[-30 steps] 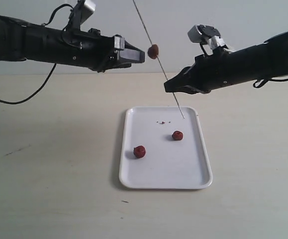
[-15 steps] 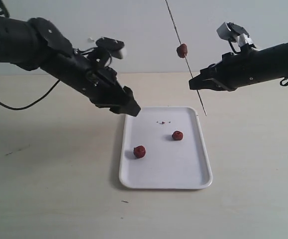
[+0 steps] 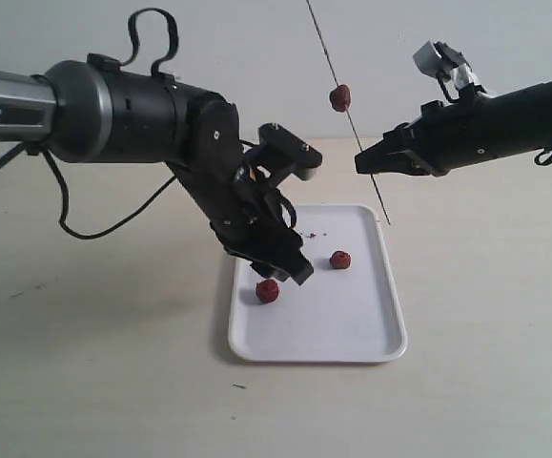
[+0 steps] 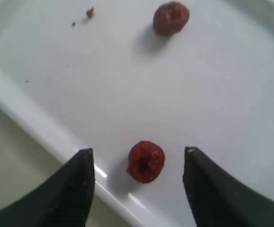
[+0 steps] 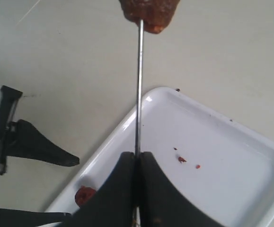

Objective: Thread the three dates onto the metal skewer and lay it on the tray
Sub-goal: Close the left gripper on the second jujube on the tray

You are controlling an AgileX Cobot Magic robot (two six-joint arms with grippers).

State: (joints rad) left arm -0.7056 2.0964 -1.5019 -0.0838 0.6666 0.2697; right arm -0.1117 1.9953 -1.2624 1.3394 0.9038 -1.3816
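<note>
My right gripper [image 3: 361, 162] [image 5: 137, 155] is shut on the metal skewer [image 3: 352, 114] [image 5: 139, 80], holding it tilted above the tray's far edge. One date [image 3: 339, 97] [image 5: 149, 12] is threaded on the skewer above the grip. Two dates lie loose on the white tray [image 3: 352, 329] [image 4: 231, 85] [image 5: 231, 156]: one near its left rim [image 3: 268, 291] [image 4: 145, 161] [image 5: 83, 195], one further back [image 3: 340, 260] [image 4: 171, 18]. My left gripper [image 3: 293, 270] [image 4: 139, 158] is open, low over the tray, its fingers a little above the left date without touching it.
Small red crumbs [image 3: 311, 234] [image 5: 181, 160] dot the tray's far part. The tray rests on a pale tabletop [image 3: 94, 334]. The left arm's black cable [image 3: 94, 229] hangs over the table at the left.
My left gripper swung down from beside the skewer to the tray and is now a little above the left date. The right gripper with the skewer shifted right, then slightly back left.
</note>
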